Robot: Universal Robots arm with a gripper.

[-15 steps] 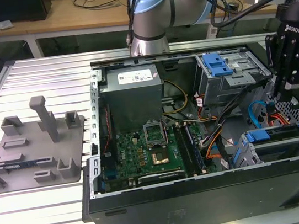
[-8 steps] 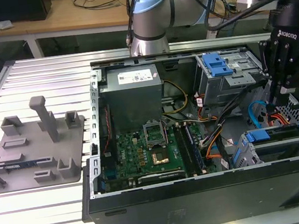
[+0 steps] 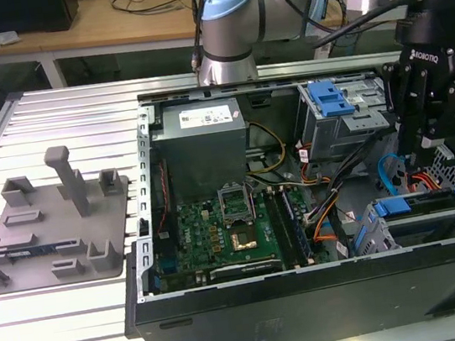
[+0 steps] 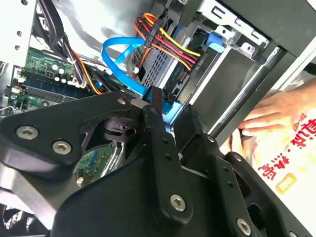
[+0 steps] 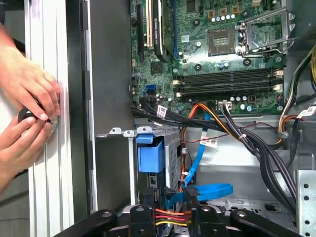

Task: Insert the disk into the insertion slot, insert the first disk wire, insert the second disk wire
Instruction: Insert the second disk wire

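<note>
The disk (image 3: 423, 204) lies in its blue carrier inside the insertion slot (image 3: 406, 237), a grey metal cage at the case's corner on the exterior view's right. My gripper (image 3: 424, 145) hangs just above it. In both wrist views a red, yellow and orange disk wire (image 4: 165, 47) (image 5: 170, 217) runs to the back of the disk. A flat blue disk wire (image 4: 118, 54) (image 5: 210, 190) loops beside it, and its black plug sits at my gripper (image 4: 168, 111) (image 5: 173, 210), which is open. The carrier's blue tab (image 5: 150, 157) shows at the cage's end.
The open case holds a motherboard (image 3: 227, 230), a power supply (image 3: 203, 144) and a larger grey bay with a blue latch (image 3: 333, 105). Black cable bundles (image 5: 256, 148) cross near the cage. A person's hands (image 5: 24, 103) (image 4: 266, 116) rest just outside the case wall. A grey fixture (image 3: 48, 221) lies on the table.
</note>
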